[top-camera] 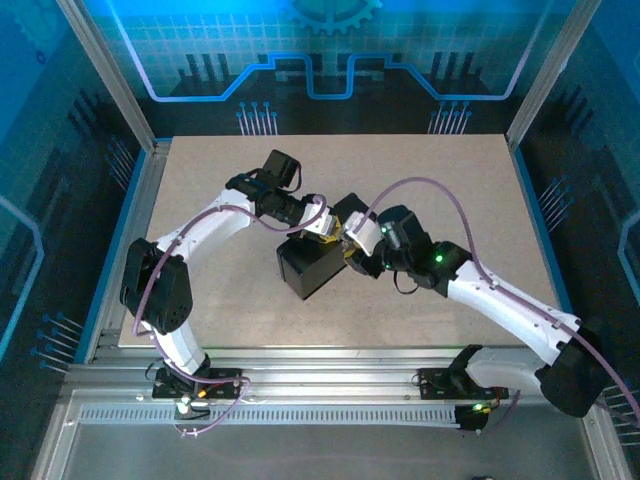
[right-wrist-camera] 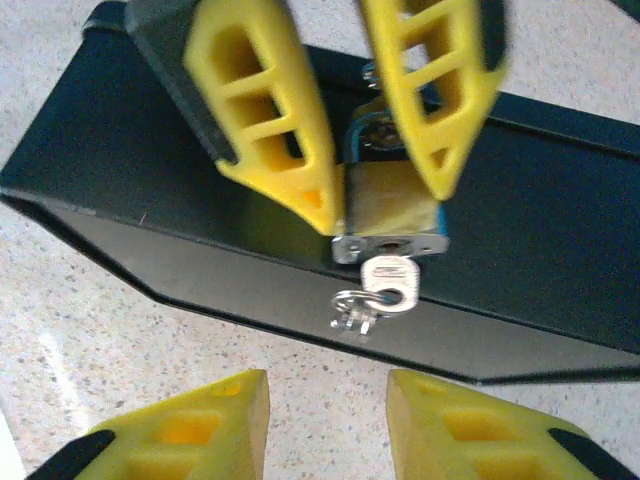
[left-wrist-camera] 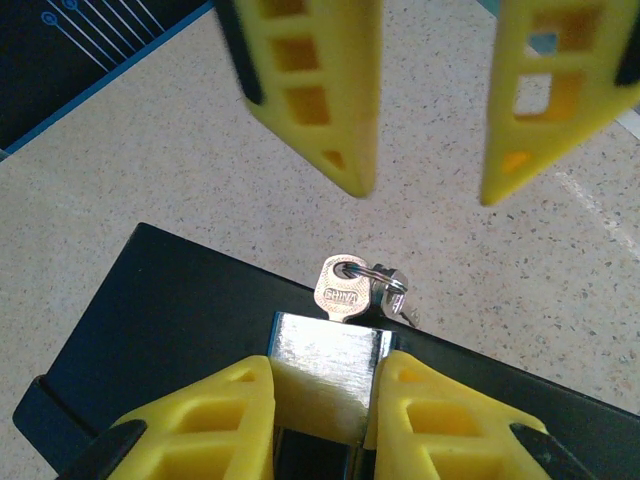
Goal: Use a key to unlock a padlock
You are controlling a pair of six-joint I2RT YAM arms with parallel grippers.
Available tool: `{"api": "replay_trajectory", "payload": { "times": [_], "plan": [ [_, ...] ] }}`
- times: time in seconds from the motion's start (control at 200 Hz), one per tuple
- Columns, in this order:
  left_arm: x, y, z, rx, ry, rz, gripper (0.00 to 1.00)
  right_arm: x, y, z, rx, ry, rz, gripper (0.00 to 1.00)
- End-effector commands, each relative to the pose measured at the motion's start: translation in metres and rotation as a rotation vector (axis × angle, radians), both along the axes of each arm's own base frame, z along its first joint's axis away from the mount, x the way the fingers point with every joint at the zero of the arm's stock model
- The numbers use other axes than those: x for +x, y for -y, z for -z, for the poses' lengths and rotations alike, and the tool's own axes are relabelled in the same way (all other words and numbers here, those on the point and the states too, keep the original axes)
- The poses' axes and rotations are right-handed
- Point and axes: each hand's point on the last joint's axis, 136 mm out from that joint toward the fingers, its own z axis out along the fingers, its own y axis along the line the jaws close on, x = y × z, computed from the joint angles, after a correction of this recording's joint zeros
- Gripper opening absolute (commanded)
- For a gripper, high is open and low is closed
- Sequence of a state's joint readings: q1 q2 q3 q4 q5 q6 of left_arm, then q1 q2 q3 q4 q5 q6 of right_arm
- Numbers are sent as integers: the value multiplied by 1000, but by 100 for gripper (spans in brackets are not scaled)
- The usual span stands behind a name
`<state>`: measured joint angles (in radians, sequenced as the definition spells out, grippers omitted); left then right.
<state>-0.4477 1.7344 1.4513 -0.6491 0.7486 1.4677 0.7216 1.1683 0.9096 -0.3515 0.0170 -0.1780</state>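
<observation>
- Left claw is clenched on the padlock. Its two yellow fingers press against opposite sides of the lock body.
- Right claw is released. Its yellow fingers stand apart with nothing between them, and the gap faces the key end of the lock from just beside it.
- Both arms reach in from the near edge of the speckled beige surface, and the claws meet tip to tip near its middle.
- A black box sits on the surface under the two claws, turned at an angle to the edges.
- In the left wrist view, the padlock is held above the box's dark top, close to one edge. Whether it touches the box I cannot tell.
- The lock has a yellowish body with a shiny silver end face that points toward the right claw.
- The key is small and silvery. It sticks out of that end face, untouched by either claw.
- A tiny key ring hangs from the key's head.
</observation>
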Motion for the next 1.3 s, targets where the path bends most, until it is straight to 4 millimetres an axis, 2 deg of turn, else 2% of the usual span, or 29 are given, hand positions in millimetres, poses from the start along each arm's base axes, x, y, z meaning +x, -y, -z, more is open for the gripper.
{"api": "replay_trajectory", "payload": {
  "times": [0.0, 0.125, 0.38, 0.81, 0.98, 1.296],
  "plan": [
    [-16, 0, -20, -42, -23, 43, 19, 11, -5, -19, 1, 240, -48, 35],
    [-20, -2, -21, -38, -27, 53, 19, 11, -6, -26, 24, 363, -79, 33],
    [-27, -3, -27, -49, -28, 68, 19, 12, -11, -31, 20, 463, -121, 29],
    [-30, -3, -28, -51, -25, 80, 19, 15, -18, -23, -5, 455, -158, 28],
    [-30, -4, -27, -50, -23, 82, 19, 14, -18, -13, -24, 432, -170, 28],
    [-27, -5, -25, -49, -20, 83, 18, 2, -13, -11, -27, 405, -193, 30]
  ]
}}
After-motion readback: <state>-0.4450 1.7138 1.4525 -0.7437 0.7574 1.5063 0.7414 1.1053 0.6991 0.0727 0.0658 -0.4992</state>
